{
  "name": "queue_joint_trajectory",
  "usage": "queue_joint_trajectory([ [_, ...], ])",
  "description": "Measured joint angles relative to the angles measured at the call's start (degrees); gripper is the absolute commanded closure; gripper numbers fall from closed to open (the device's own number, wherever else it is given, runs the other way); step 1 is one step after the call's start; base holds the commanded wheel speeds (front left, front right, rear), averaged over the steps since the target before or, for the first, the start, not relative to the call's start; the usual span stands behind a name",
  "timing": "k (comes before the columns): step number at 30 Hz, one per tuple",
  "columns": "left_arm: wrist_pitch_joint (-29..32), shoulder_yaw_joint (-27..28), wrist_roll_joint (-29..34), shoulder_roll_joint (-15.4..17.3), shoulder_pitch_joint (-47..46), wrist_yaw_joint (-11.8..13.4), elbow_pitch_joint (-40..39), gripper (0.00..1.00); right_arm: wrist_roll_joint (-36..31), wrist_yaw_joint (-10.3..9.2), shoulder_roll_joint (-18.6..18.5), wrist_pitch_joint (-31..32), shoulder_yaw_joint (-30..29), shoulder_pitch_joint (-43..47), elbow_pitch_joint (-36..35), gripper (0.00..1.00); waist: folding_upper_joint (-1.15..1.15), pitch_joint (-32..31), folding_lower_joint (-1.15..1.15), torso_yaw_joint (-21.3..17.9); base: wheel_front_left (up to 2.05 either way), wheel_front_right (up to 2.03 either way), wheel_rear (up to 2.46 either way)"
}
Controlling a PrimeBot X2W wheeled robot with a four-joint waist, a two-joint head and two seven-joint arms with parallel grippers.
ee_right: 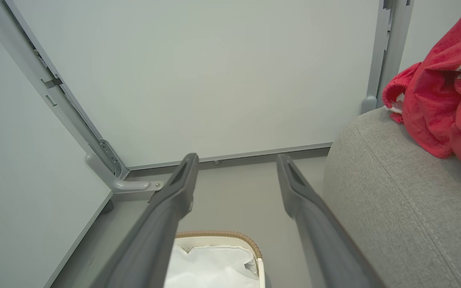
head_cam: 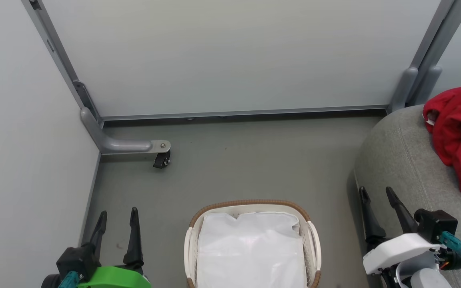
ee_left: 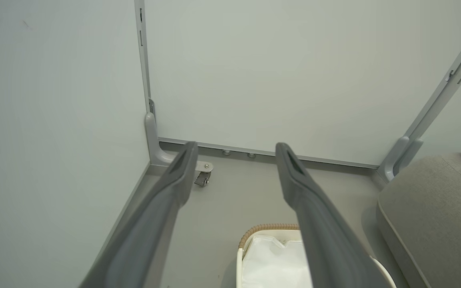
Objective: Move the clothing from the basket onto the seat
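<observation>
The red clothing (head_cam: 460, 136) with white trim lies heaped on the grey seat (head_cam: 398, 160) at the right; the right wrist view has it too (ee_right: 438, 100), on the seat (ee_right: 394, 200). The white basket (head_cam: 312, 240) with a brown rim stands on the floor at bottom centre, holding just a white liner sheet (head_cam: 250, 252). My left gripper (head_cam: 118, 218) is open at the lower left, left of the basket. My right gripper (head_cam: 376, 196) is open at the lower right, beside the seat's front edge. Both hold nothing.
Pale partition panels (head_cam: 222, 56) close the back and left sides. A grey bracket foot with a black caster (head_cam: 161, 160) juts onto the grey floor (head_cam: 246, 160) at the left corner. Another grey post (head_cam: 408, 86) stands behind the seat.
</observation>
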Motion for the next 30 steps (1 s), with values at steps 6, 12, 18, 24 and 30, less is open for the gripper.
queue_joint_trajectory([
  [6,0.0,-0.2,0.0,0.0,1.1,0.0,-0.5,0.00,-0.3,0.00,0.0,0.0,0.0,2.1,-0.7,0.00,0.00,-0.7,0.00,0.0,0.00,0.00,0.00],
  [12,0.0,-0.2,0.1,0.0,1.1,0.0,-0.4,0.00,-0.2,0.00,0.0,0.0,-0.6,2.2,-1.0,0.00,0.00,-0.8,0.00,0.1,0.00,0.00,0.00],
  [18,0.0,-0.3,0.1,0.0,1.1,-0.1,0.0,0.00,0.1,0.00,0.0,0.0,-0.4,2.2,-1.1,0.00,0.00,-0.9,0.00,0.2,0.00,0.00,0.00],
  [24,0.0,-0.3,-0.5,0.0,1.1,-0.2,0.8,0.00,0.2,0.00,0.0,0.0,-0.3,2.2,-1.1,0.00,0.00,-1.0,0.00,0.1,0.00,0.00,0.00],
  [30,0.0,-0.6,-1.0,-0.1,1.3,-0.2,3.1,1.00,0.4,0.00,0.4,0.0,-0.3,2.9,0.6,1.00,0.00,-1.0,0.00,0.1,0.00,0.00,0.00],
])
